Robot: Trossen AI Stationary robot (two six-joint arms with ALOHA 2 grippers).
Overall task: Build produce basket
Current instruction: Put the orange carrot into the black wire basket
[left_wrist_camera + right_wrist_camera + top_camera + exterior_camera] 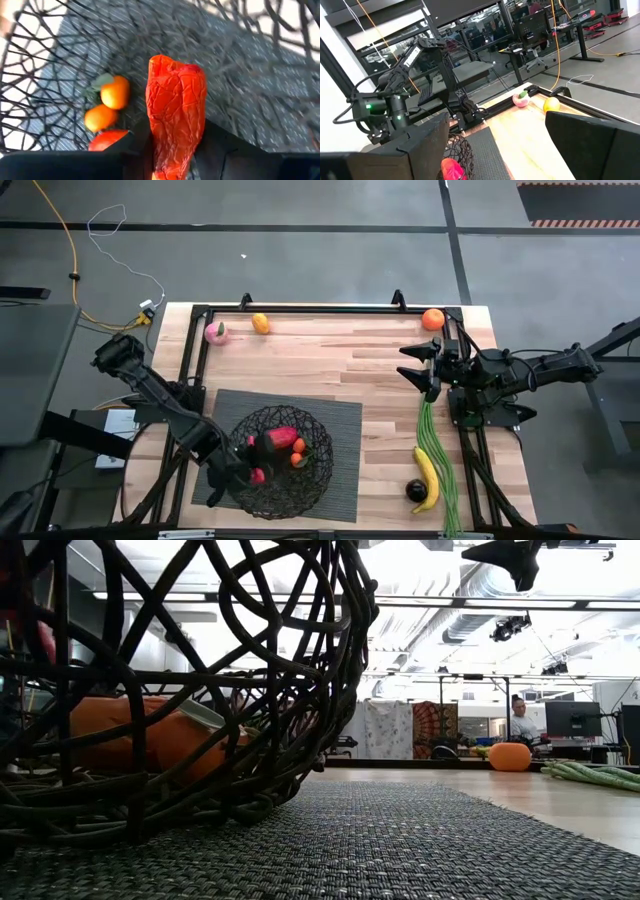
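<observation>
Wood planks form the table [330,355], framed by a black rail, and a flat dark ribbed mat [340,420] lies on its near half. On that mat sits the basket [318,470], a round black bowl of criss-crossing wire, which fills the left of the low view with its mesh [300,690]. The left arm [160,395] reaches from the table's left edge down to the basket's left rim, and the left gripper [245,465] is inside the bowl, clamped on a wrinkled red pepper [176,107] that stands up between its dark fingers. Beside it on the basket floor lie two small oranges [115,92], touching each other, with another red piece [107,140] just next to them. The right arm [530,370] stretches in from the right edge, raised above the table; the right gripper [425,365] hovers over the far right part of the table with its fingers spread wide and nothing between them. Long green beans [435,445] run along the right side toward the near edge, with a yellow banana [428,475] lying against them and a dark round fruit [415,491] touching the banana's near end. An orange [432,319] sits at the far right corner. A smaller orange [260,323] and a pink peach [216,332] lie near each other at the far left corner.
</observation>
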